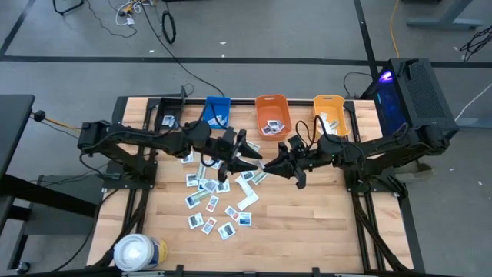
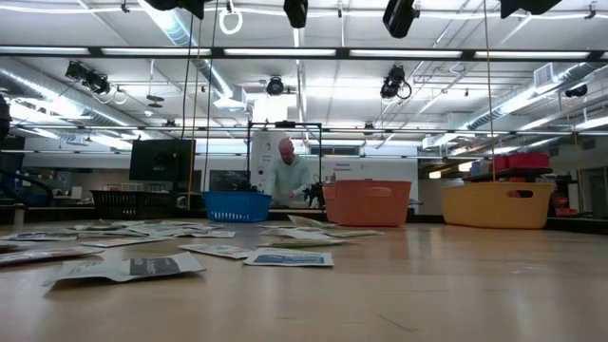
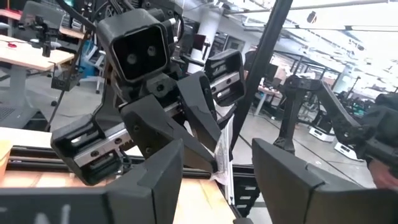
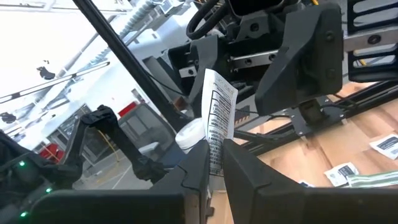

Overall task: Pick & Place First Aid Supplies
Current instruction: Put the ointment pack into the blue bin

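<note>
My two grippers meet in mid-air over the middle of the table. My right gripper is shut on one first aid packet, white with dark print. My left gripper faces it from the table's left with its fingers open. Its fingers stand on either side of the packet's free end; whether they touch it I cannot tell. Many more first aid supplies lie flat on the wooden table below and to the left of the grippers. They also show in the low view. My right gripper pinches one end of the packet between its two fingers, coming roughly level from the table's right side. The rest of the packet sticks out past the fingertips toward my left gripper. It is lifted clear of the table.
A blue bin, an orange bin and a yellow bin stand in a row along the far edge, each with a few packets in it. A large white-lidded tub sits at the near left corner. A person stands beyond the table.
</note>
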